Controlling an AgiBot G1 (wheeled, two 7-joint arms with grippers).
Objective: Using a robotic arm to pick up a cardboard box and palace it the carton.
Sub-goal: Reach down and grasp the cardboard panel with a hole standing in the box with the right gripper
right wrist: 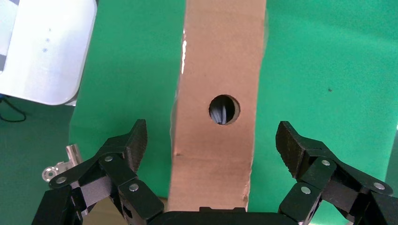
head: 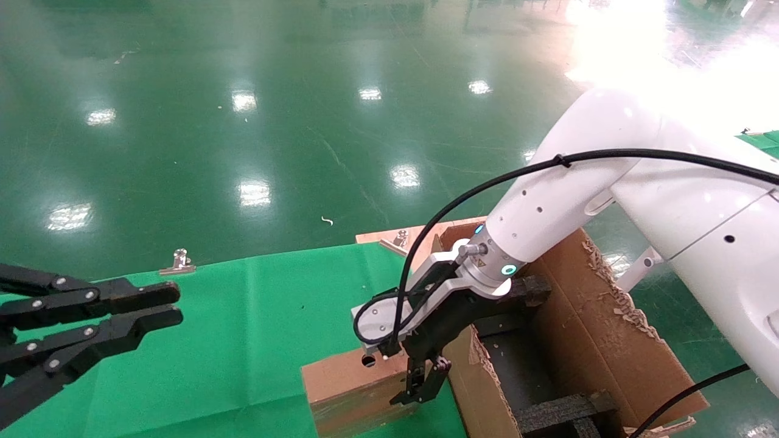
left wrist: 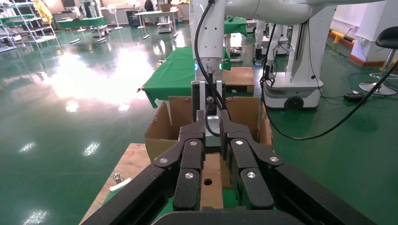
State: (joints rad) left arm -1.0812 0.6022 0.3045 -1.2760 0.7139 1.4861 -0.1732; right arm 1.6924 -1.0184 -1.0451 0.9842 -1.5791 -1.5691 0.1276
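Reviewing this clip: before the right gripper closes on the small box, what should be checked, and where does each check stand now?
1. Right gripper open: ok, fingers spread wide.
2. Cardboard box between the fingers: ok, one finger on each side, both apart from it.
3. Box centred in the gap: roughly ok in the right wrist view.
4. Fingers low enough on the box sides: ok, well down the sides.
5. Carton open to receive it: ok, flaps up; black foam blocks lie inside, so the free space is uncertain.
6. Left gripper out of the way: ok, off to the left over the green cloth.
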